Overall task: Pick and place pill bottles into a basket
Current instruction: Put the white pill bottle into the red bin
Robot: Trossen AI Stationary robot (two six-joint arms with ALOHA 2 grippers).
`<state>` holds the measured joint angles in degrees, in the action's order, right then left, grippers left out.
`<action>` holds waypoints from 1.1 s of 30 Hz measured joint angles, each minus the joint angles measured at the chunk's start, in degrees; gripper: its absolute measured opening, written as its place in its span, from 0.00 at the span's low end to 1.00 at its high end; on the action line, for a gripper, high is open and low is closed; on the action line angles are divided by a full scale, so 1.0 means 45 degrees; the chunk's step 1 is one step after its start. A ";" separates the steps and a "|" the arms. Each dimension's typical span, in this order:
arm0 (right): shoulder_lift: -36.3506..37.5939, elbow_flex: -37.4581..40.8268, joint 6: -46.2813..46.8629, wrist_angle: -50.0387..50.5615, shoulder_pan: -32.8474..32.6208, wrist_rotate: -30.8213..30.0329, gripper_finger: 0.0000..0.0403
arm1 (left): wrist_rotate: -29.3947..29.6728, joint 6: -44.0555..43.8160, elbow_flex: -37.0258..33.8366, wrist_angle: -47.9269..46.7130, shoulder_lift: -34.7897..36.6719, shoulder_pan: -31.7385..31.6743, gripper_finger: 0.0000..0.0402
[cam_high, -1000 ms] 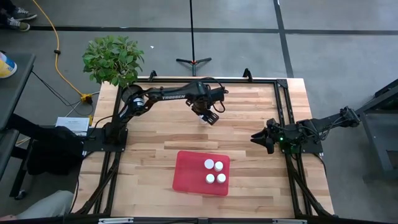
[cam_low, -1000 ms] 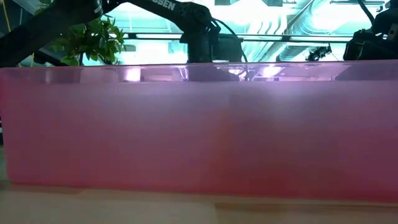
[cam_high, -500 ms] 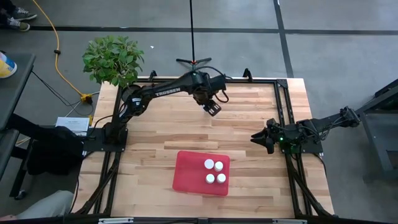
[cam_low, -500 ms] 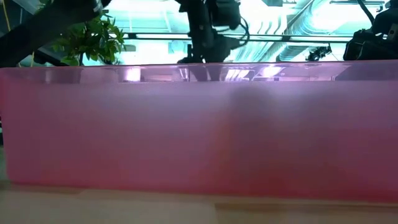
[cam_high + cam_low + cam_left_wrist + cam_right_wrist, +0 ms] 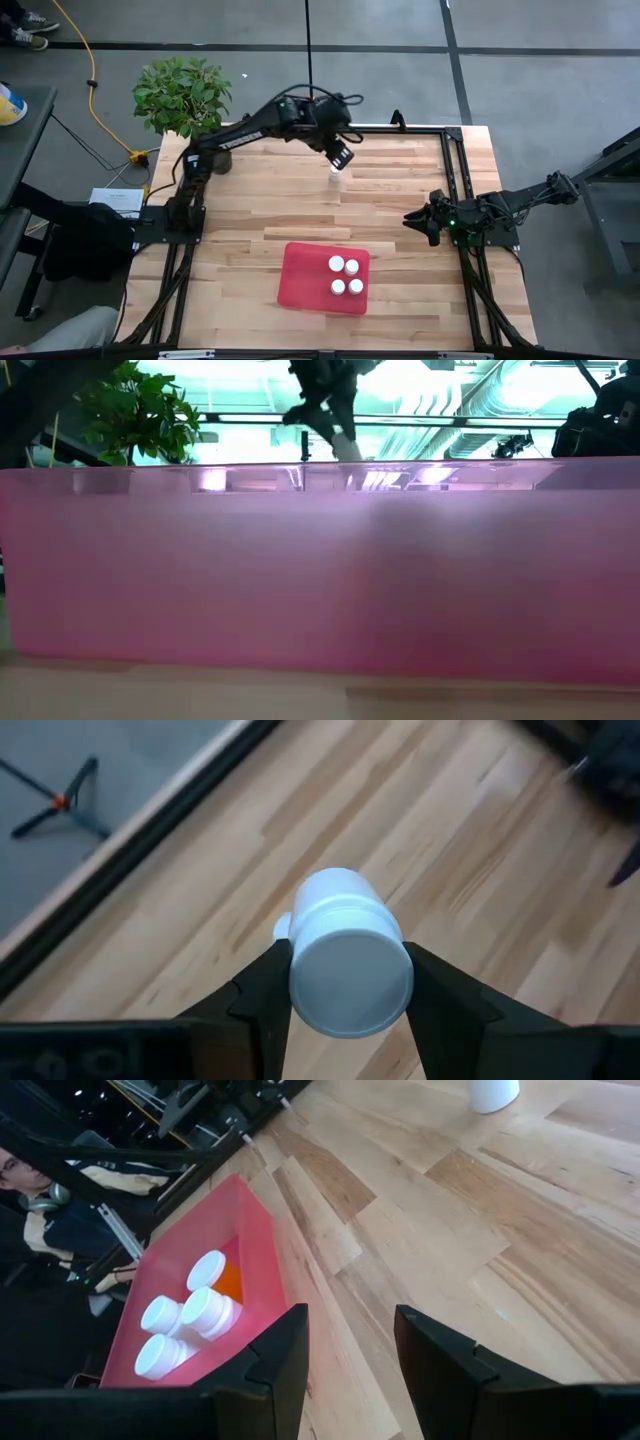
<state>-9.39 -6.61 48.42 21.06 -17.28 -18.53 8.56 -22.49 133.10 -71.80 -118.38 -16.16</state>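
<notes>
My left gripper (image 5: pixel 340 160) is over the far middle of the table, shut on a white pill bottle (image 5: pixel 335 179), which the left wrist view (image 5: pixel 350 970) shows cap-on between the fingers. The bottle also shows in the low view (image 5: pixel 345 448), just above the tray wall. The red tray (image 5: pixel 300 275) lies near the table's front middle with several white-capped bottles (image 5: pixel 345 276) standing in it, one with an orange body (image 5: pixel 228 1283). My right gripper (image 5: pixel 420 225) waits open and empty at the table's right side (image 5: pixel 350 1330). My left gripper pinches the bottle's white cap (image 5: pixel 300 982) between its two fingers, one on each side. The fingers come from above, slanting toward the near edge. The body reaches out beyond the fingertips, tilted and lifted clear of the table.
A leafy plant (image 5: pixel 182 95) in a pot stands at the table's far left corner. A tripod foot (image 5: pixel 311 98) stands on the floor beyond the far edge. The tray wall (image 5: pixel 320 560) fills the low view. A person (image 5: pixel 40 1190) sits at the table's near left side.
My left gripper has risen from near the table top, and its wrist has drawn back toward the far edge. The white bottle has come up with it and now shows above the tray wall in the low view. My right arm has kept still.
</notes>
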 joint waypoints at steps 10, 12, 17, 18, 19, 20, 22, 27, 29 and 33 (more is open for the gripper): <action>0.0000 0.0000 -0.0107 0.0000 -0.0002 0.0002 0.35 | 0.0032 0.0412 0.0000 0.2247 0.1343 0.0000 0.49; 0.0000 0.0000 -0.0110 0.0000 -0.0003 -0.0006 0.35 | 0.0028 0.0420 -0.0005 0.2578 0.1603 0.0005 0.49; 0.0000 0.0000 -0.0199 0.0000 0.0000 -0.0041 0.35 | 0.0028 0.0658 -0.0005 0.3502 0.2383 0.0005 0.49; 0.0000 0.0000 -0.0199 0.0000 0.0000 -0.0046 0.35 | 0.0028 0.0663 -0.0005 0.3608 0.2532 0.0005 0.49; 0.0000 0.0000 -0.0199 0.0000 0.0000 -0.0070 0.35 | 0.0026 0.0709 -0.0005 0.3825 0.2676 0.0009 0.49; 0.0000 0.0000 -0.0199 0.0000 -0.0004 -0.0095 0.35 | 0.0005 0.0834 -0.0005 0.4063 0.2834 0.0010 0.49; 0.0000 0.0000 -0.0204 0.0000 0.0000 -0.0095 0.35 | -0.0036 0.1081 -0.0005 0.4351 0.3166 0.0010 0.49; 0.0000 0.0000 -0.0204 0.0000 -0.0001 -0.0100 0.35 | -0.0026 0.1513 -0.0005 0.4753 0.3976 0.0010 0.49; -0.0005 0.0000 -0.0204 0.0000 -0.0003 -0.0095 0.35 | -0.0021 0.1716 -0.0009 0.4735 0.4320 0.0010 0.49; -0.0005 0.0000 -0.0204 0.0000 -0.0004 -0.0095 0.35 | -0.0064 0.2121 -0.0010 0.4856 0.5006 0.0015 0.49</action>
<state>-9.41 -6.61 47.51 21.06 -17.30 -18.96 8.28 -12.95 133.05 -49.95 -95.85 -16.10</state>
